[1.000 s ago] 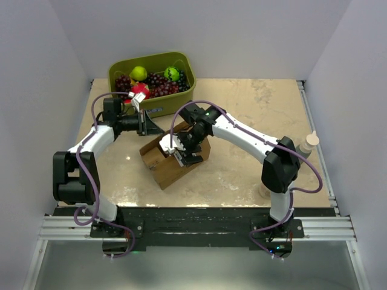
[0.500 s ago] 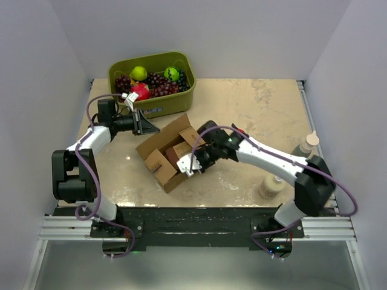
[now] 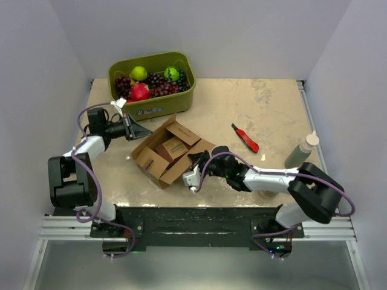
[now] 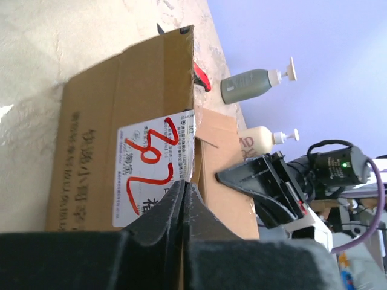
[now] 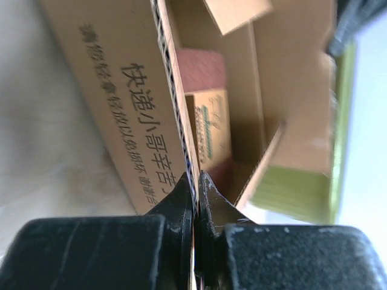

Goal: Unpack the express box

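While the left fingers (image 4: 158, 219) are pinched shut on the labelled flap and the right fingers (image 5: 176, 204) are closed on the corrugated edge of a flap on the other side, the box (image 3: 168, 152) is held spread open on the counter (image 3: 254, 96), just before the bin (image 3: 181, 99), with a small carton (image 3: 175, 147) exposed inside. Were the flaps pulled harder, cardboard could be torn or a grip lost.

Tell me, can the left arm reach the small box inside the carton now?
Probably not yet: the left tool is shut on a flap of the carton. The small box lies uncovered, so after letting go the way looks free.
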Motion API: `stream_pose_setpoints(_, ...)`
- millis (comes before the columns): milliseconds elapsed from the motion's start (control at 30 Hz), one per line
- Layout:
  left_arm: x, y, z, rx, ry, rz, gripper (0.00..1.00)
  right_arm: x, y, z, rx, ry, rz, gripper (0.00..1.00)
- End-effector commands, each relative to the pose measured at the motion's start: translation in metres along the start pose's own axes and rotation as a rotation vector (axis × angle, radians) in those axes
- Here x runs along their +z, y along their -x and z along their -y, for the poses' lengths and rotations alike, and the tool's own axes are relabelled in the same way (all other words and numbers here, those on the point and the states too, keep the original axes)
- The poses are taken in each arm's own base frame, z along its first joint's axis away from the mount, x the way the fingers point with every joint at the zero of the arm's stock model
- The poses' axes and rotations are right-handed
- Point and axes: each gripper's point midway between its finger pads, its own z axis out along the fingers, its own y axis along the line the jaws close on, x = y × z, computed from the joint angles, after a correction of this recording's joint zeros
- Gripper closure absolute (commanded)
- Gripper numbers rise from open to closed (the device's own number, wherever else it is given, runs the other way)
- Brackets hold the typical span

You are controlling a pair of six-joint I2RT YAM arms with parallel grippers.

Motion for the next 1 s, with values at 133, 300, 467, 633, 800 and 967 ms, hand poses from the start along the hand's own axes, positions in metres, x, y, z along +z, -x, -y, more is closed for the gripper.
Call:
stream_pose_setpoints(133, -0.046, 0.013, -0.072, 0.054, 0.412, 0.008, 0.73, 0.0, -0.051, 0.031, -0.004, -0.209, -0.224, 1.0)
stream_pose_setpoints(300, -0.061, 0.075, -0.034, 0.317, 0.445, 0.087, 0.72, 0.004, -0.052, 0.033, 0.026, -0.192, -0.228, 1.0)
stream_pose_setpoints(467, -0.071, 0.094, -0.015, 0.434, 0.478, 0.088, 0.73, 0.008, -0.053, 0.021, 0.033, -0.156, -0.222, 1.0)
stream_pose_setpoints(633, -0.037, 0.091, 0.109, 1.063, 0.296, 0.08, 0.46, 0.011, -0.054, 0.026, 0.053, -0.157, -0.229, 1.0)
stream_pose_setpoints(800, 0.008, 0.028, 0.135, 1.244, 0.149, -0.105, 0.45, 0.017, -0.055, 0.027, 0.062, -0.146, -0.231, 1.0)
stream_pose_setpoints(967, 0.027, 0.03, 0.1, 1.339, 0.343, -0.119, 0.1, 0.014, -0.048, 0.024, 0.032, -0.121, -0.196, 1.0)
